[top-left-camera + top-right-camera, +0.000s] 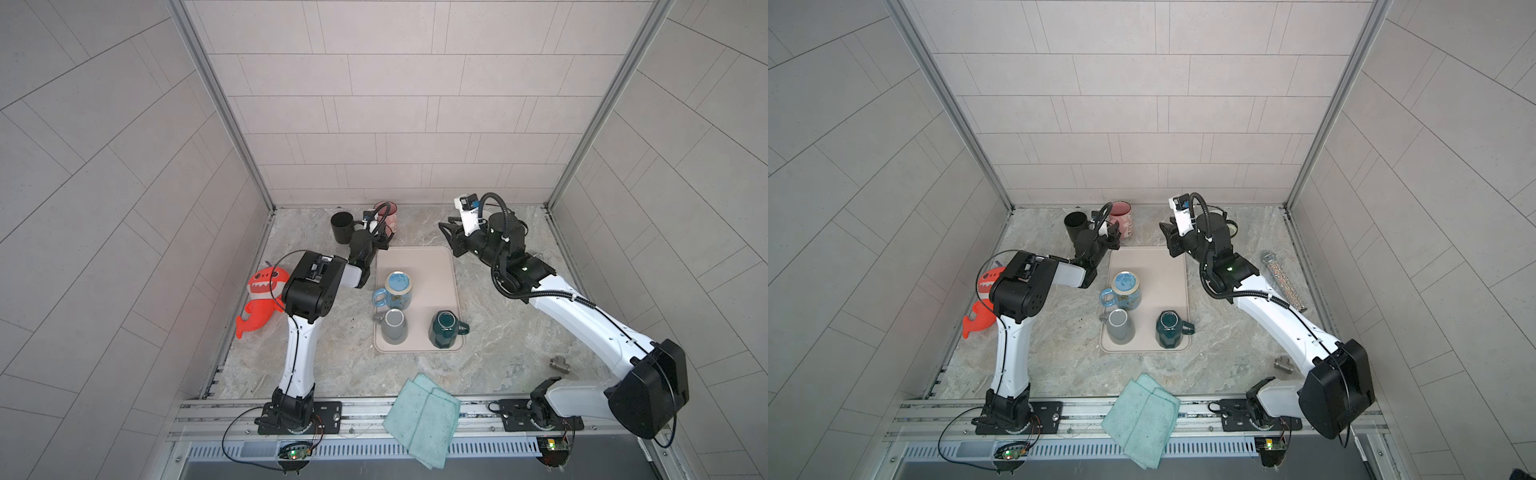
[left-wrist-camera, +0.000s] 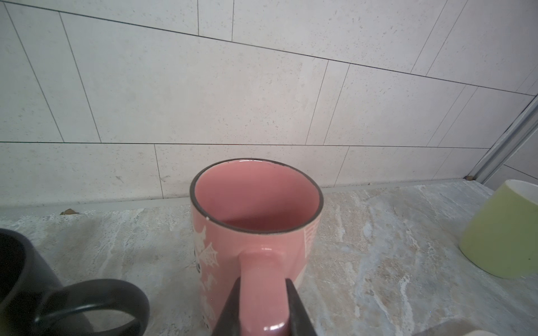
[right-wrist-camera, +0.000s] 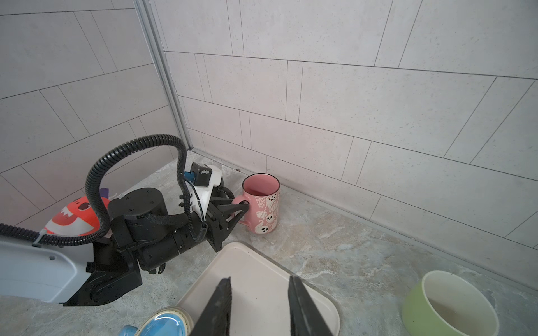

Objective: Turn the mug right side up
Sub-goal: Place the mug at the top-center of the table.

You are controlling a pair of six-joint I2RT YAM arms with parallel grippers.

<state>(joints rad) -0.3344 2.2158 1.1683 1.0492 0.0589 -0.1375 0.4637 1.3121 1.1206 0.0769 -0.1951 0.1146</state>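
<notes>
Clamping the handle (image 2: 262, 267) of the pink mug (image 3: 262, 209), the left gripper (image 2: 262, 288) is steadying it mouth-up on the counter (image 2: 378, 247) beside the black mug (image 2: 17, 276), while the right gripper (image 3: 260, 278) is hovering parted and empty over the tray (image 3: 247, 261), likely leaving room.

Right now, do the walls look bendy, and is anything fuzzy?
In both top views the wall lines run straight; in the left wrist view the mug is sharp and its handle glints; in the right wrist view the close fingers look fuzzy.
</notes>
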